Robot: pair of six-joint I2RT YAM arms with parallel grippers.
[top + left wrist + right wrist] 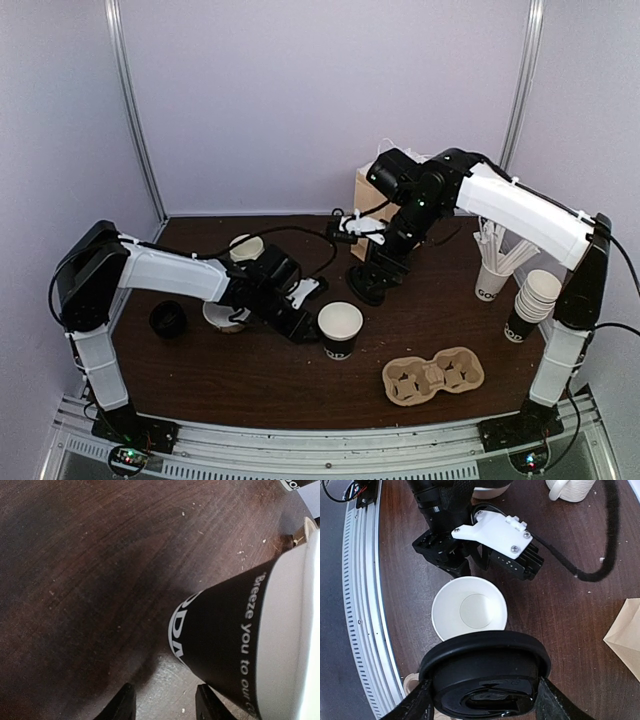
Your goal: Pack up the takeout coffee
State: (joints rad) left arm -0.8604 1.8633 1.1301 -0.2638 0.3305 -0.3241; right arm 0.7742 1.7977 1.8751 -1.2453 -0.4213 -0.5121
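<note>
A black paper cup [340, 331] with a white inside stands open, without a lid, in the middle of the table. It also shows in the right wrist view [469, 609] and the left wrist view [225, 640]. My right gripper [378, 283] is shut on a black dome lid [485, 675] and holds it above the table, just behind and right of the cup. My left gripper [303, 325] is open and empty, low over the table just left of the cup. In the left wrist view [165, 707] the cup lies beside its right finger, not between the fingers.
A cardboard cup carrier [432, 377] lies at the front right. A stack of paper cups [530, 300] and a cup of stirrers [495, 268] stand at the right. A brown bag [362, 200] is at the back, a cream mug [245, 248] back left, another black lid [167, 320] at the left.
</note>
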